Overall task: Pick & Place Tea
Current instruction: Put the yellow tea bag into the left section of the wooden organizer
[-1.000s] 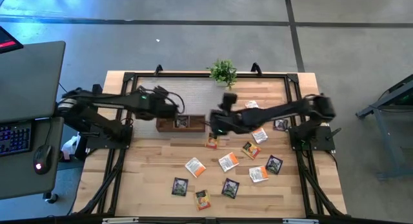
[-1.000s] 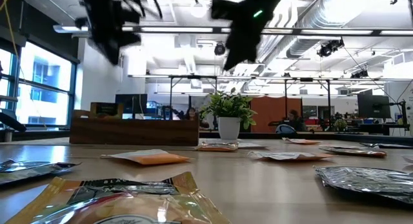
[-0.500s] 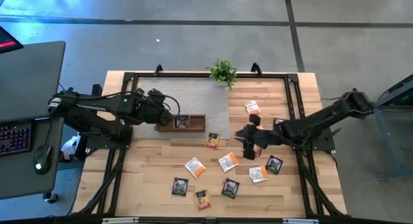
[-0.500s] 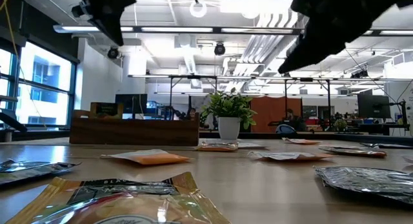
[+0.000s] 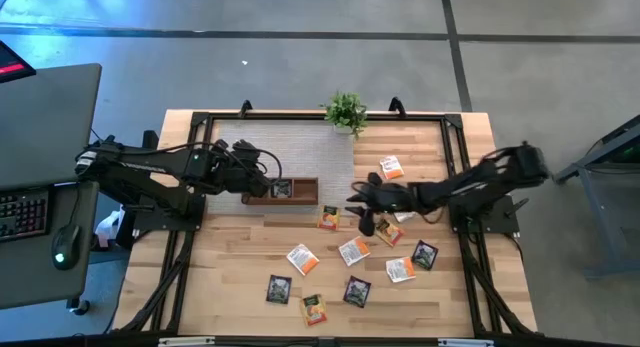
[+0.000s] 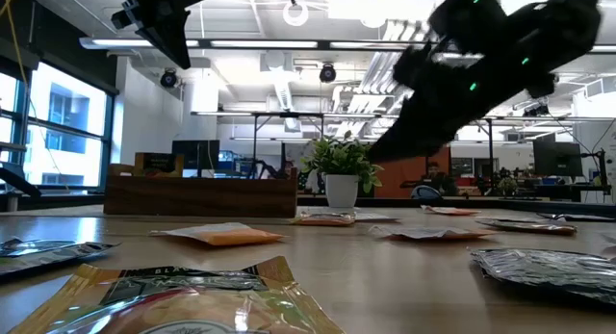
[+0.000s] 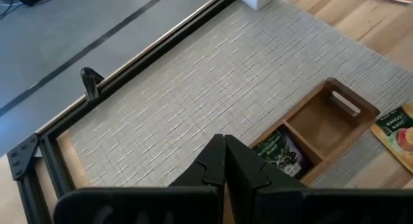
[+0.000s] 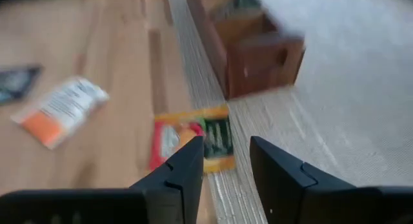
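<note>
Several flat tea sachets lie scattered on the wooden table, among them an orange-and-green one (image 5: 328, 218) (image 8: 193, 137) at the mat's edge and orange-and-white ones (image 5: 353, 250). A dark sachet (image 7: 277, 153) lies in a compartment of the brown wooden tray (image 5: 280, 190). My right gripper (image 5: 357, 205) (image 8: 222, 159) moves part open toward the orange-and-green sachet, touching nothing. My left gripper (image 5: 270, 173) (image 7: 224, 143) hangs shut and empty above the tray's left end.
A grey woven mat (image 5: 300, 147) covers the far middle of the table under the tray. A small potted plant (image 5: 345, 112) stands at the far edge. A black frame (image 5: 200, 122) rims the table. Bare wood (image 5: 230, 257) lies on the near left.
My right gripper has swung away from above the tray toward the table's right and near side, then come back left toward the orange-and-green sachet. No sachet has moved.
</note>
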Tool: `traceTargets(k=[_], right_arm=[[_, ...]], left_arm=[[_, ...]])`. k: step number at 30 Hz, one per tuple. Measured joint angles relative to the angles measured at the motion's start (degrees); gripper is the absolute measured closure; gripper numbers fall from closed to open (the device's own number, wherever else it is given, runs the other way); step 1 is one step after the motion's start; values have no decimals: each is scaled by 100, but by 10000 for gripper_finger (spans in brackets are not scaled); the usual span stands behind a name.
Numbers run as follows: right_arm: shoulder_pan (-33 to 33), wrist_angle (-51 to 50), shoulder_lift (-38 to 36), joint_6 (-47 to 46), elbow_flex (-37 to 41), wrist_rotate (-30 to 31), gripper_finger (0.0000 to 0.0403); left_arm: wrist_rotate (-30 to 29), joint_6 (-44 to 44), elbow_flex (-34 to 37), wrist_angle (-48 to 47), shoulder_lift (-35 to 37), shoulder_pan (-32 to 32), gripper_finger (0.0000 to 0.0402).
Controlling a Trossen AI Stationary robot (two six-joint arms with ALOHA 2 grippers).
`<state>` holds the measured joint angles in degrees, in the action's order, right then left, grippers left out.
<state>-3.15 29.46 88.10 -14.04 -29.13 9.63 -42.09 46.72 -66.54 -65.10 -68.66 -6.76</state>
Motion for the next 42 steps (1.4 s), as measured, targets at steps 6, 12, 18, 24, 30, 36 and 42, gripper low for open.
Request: traceTargets(k=[6,12,18,24,30,36,42], right_arm=[[311,2,1042,-70,-594,-497,250],[517,-21,1606,-311,-963,-890,236],[513,-117,1667,-358,-962,-892,235],[488,-436,1656,-344,-956,-761,235],[411,-639,1646,-224,-957,-435,248],[415,-665,1648,-237,-955,-410,333],[421,-368,1645,-121,-928,-599,388]], left_arm=[[61,-26,0,7,2,0,401],[62,-42,0,-13,2,0,401],[68,-44,0,-138,2,0,401],[61,-146,0,-101,2,0,401],[57,-146,0,-101,2,0,401],[57,-146,0,-100,2,0,401],[52,-146,0,-101,2,0,401]])
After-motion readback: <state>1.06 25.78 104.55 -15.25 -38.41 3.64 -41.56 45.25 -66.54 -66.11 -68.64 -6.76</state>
